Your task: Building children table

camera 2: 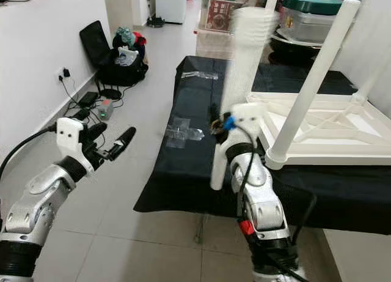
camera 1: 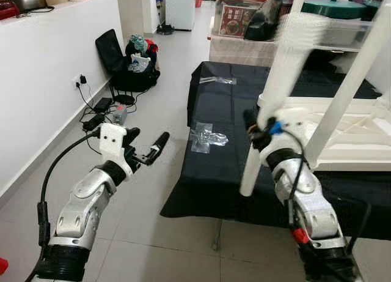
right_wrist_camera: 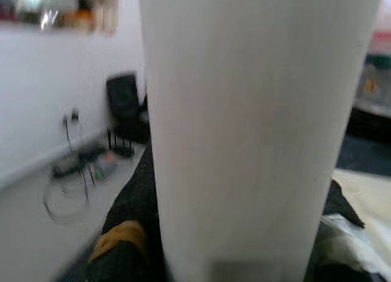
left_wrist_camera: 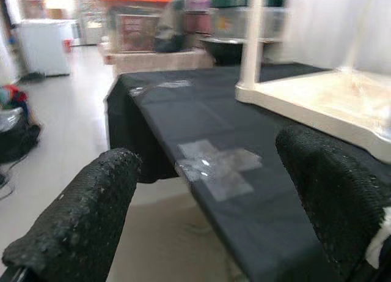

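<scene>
The white children's table top lies upside down on a surface covered with black cloth. One white leg stands fixed at its near corner. My right gripper is shut on a second loose white leg and holds it tilted over the cloth, just left of the table top. The leg's upper end is blurred, and in the right wrist view the leg is close up. My left gripper is open and holds nothing, in the air over the floor left of the cloth.
Pieces of clear tape are stuck on the cloth. A black bag with clothes and a power strip with cables sit on the floor by the left wall. Storage boxes and a green-lidded pot stand behind.
</scene>
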Robot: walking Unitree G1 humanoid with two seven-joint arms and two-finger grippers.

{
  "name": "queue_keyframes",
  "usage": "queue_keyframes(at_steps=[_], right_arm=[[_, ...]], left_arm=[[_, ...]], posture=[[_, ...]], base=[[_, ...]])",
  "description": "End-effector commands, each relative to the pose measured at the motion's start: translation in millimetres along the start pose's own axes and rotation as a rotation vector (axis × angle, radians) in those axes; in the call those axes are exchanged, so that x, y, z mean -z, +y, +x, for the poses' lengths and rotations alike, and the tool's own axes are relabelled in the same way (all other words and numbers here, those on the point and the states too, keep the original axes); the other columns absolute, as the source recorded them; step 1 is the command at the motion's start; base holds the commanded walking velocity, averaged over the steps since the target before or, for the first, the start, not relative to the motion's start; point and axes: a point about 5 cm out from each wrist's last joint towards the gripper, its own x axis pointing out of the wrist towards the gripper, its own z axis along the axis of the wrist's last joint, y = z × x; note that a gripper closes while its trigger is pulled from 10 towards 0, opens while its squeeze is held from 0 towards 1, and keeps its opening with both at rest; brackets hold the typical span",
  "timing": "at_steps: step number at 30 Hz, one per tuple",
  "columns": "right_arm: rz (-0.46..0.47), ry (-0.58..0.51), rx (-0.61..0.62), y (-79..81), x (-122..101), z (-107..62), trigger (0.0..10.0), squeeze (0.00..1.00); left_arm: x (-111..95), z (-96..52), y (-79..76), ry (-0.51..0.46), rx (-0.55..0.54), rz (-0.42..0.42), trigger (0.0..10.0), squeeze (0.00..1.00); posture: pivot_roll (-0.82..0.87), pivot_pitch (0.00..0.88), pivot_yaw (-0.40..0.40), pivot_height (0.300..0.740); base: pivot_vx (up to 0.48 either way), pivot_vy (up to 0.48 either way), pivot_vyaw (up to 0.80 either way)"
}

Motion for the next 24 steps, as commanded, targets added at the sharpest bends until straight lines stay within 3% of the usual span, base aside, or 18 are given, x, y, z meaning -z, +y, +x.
queue_keyframes(at_steps=[1, 4, 5, 6, 7, 8, 9, 10, 12, 13, 15, 16, 19, 24], right_arm=[[-0.082, -0.067, -0.002, -3.1, -9.0, 0.6, 0.0, 0.00], [-0.327, -0.079, -0.143, 3.5, -9.7, -2.3, 0.0, 0.00], [-0.327, -0.079, -0.143, 3.5, -9.7, -2.3, 0.0, 0.00], [-0.436, -0.091, -0.171, 4.5, -10.7, -3.0, 0.0, 0.00], [-0.436, -0.091, -0.171, 4.5, -10.7, -3.0, 0.0, 0.00], [-0.507, -0.102, -0.184, 5.1, -11.2, -3.4, 0.0, 0.00], [-0.608, -0.121, -0.178, 2.5, -11.3, -2.8, 0.0, 0.00], [-0.608, -0.121, -0.178, 2.5, -11.3, -2.8, 0.0, 0.00], [-0.736, -0.143, -0.162, -3.1, -9.2, -2.2, 0.0, 0.00], [-0.736, -0.143, -0.162, -3.1, -9.2, -2.2, 0.0, 0.00], [-0.848, -0.139, -0.130, -18.5, -0.1, -3.6, 0.0, 0.00], [-0.848, -0.139, -0.130, -18.5, -0.1, -3.6, 0.0, 0.00], [-0.987, -0.082, -0.074, -47.5, 14.4, -6.2, 0.0, 0.00], [-1.077, -0.011, -0.037, -71.3, 30.6, -11.4, 0.0, 0.00]], left_arm=[[1.0, -1.8, -2.8, 0.019, 0.029, 0.029, 10.0, 0.00], [-7.0, -6.4, -2.4, 0.030, 0.126, 0.109, 10.0, 0.00], [-7.0, -6.4, -2.4, 0.030, 0.126, 0.109, 10.0, 0.00], [-10.6, -7.6, -0.4, 0.031, 0.142, 0.115, 10.0, 0.00], [-10.6, -7.6, -0.4, 0.031, 0.142, 0.115, 10.0, 0.00], [-12.8, -8.4, 0.8, 0.032, 0.147, 0.116, 10.0, 0.00], [-17.1, -8.6, 3.5, 0.027, 0.146, 0.086, 10.0, 0.00], [-17.1, -8.6, 3.5, 0.027, 0.146, 0.086, 10.0, 0.00], [-22.5, -9.1, 6.5, 0.020, 0.144, 0.031, 10.0, 0.00], [-22.5, -9.1, 6.5, 0.020, 0.144, 0.031, 10.0, 0.00], [-26.5, -13.7, 8.3, 0.021, 0.161, -0.013, 10.0, 0.00], [-26.5, -13.7, 8.3, 0.021, 0.161, -0.013, 10.0, 0.00], [-31.7, -25.0, 2.0, 0.024, 0.245, -0.046, 10.0, 0.00], [-36.6, -35.5, -7.7, 0.028, 0.352, -0.089, 10.0, 0.00]], posture=[[0.07, 0.000, -0.073, 0.740], [0.07, 0.000, -0.076, 0.740], [0.07, 0.000, -0.076, 0.740], [0.07, 0.000, -0.076, 0.740], [0.07, 0.000, -0.076, 0.740], [0.07, 0.000, -0.076, 0.740], [0.07, 0.000, -0.072, 0.740], [0.07, 0.000, -0.072, 0.740], [0.07, 0.000, -0.072, 0.740], [0.07, 0.000, -0.072, 0.740], [0.08, 0.000, -0.075, 0.740], [0.08, 0.000, -0.075, 0.740], [0.09, 0.000, -0.082, 0.740], [0.10, 0.000, -0.086, 0.740]], base=[[0.000, 0.000, 0.00], [0.000, 0.000, 0.00], [0.000, 0.000, 0.00], [0.000, 0.000, 0.00], [0.000, 0.000, 0.00], [0.000, 0.000, 0.00], [0.000, 0.000, 0.00], [0.000, 0.000, 0.00], [0.000, 0.000, 0.00], [0.000, 0.000, 0.00], [0.000, 0.000, 0.00], [0.000, 0.000, 0.00], [0.000, 0.000, 0.00], [0.000, 0.000, 0.00]])
